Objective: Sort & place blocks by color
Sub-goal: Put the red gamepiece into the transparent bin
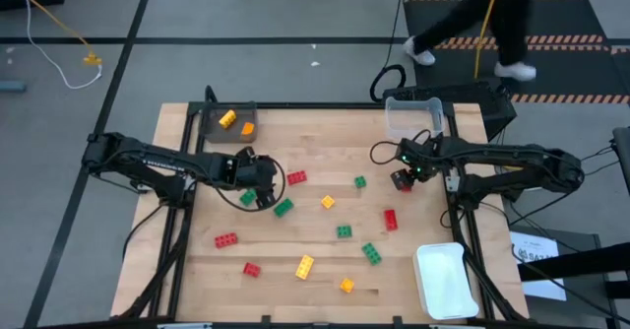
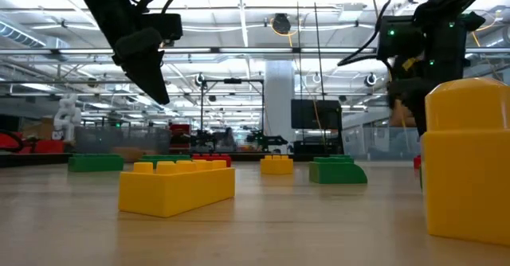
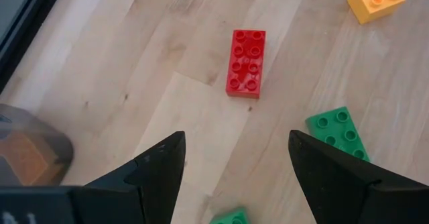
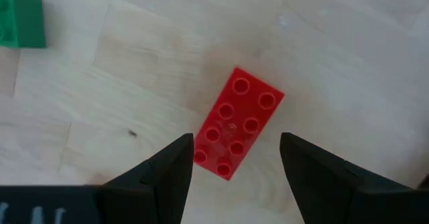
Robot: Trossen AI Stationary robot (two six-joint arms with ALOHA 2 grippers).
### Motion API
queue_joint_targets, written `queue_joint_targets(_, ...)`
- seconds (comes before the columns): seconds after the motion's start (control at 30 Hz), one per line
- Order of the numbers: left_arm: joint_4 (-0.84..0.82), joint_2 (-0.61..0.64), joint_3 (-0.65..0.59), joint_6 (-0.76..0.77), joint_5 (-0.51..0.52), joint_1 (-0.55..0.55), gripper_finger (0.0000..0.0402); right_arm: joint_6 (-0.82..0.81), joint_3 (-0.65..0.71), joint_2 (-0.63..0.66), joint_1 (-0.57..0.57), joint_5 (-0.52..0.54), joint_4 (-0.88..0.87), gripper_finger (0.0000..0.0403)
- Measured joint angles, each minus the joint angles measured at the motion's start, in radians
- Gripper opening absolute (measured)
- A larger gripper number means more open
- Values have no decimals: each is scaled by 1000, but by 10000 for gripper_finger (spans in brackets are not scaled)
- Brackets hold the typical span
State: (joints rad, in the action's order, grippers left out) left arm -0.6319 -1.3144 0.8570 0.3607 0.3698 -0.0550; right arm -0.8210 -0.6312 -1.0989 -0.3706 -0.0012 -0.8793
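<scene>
- Spreading across the wooden table (image 1: 325, 275), the blocks lie loose in red, green and yellow-orange, while two yellow-orange ones already sit in the dark grey tray (image 1: 209, 122) at the far left corner; a clear tray (image 1: 406, 115) and a white tray (image 1: 445, 280) stand on the right side.
- Hanging over the right-hand middle, the right gripper (image 4: 236, 158) is released and grasps nothing; a red two-by-four brick (image 4: 239, 121) lies on the table straight ahead between its fingers, long axis slanted across the gap, so I judge a wrist turn is needed before closing.
- Waiting left of centre, the left gripper (image 3: 234, 160) is also spread and empty, with another red brick (image 3: 247, 62) ahead of it and a green brick (image 3: 338, 131) beside one finger.
- The wrist views show up close the slant of the bricks ahead of the grippers; the overhead view alone shows which arm is nearer which tray.
</scene>
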Motion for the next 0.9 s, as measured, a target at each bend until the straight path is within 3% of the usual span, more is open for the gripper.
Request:
queue_joint_targets(0.43,0,0,0,1,0,0,266,-24,-2,-107,-10,0,18,215)
queue_joint_targets(0.9,0,0,0,7,1,-13,266,-32,-1,-114,-10,21,17,215)
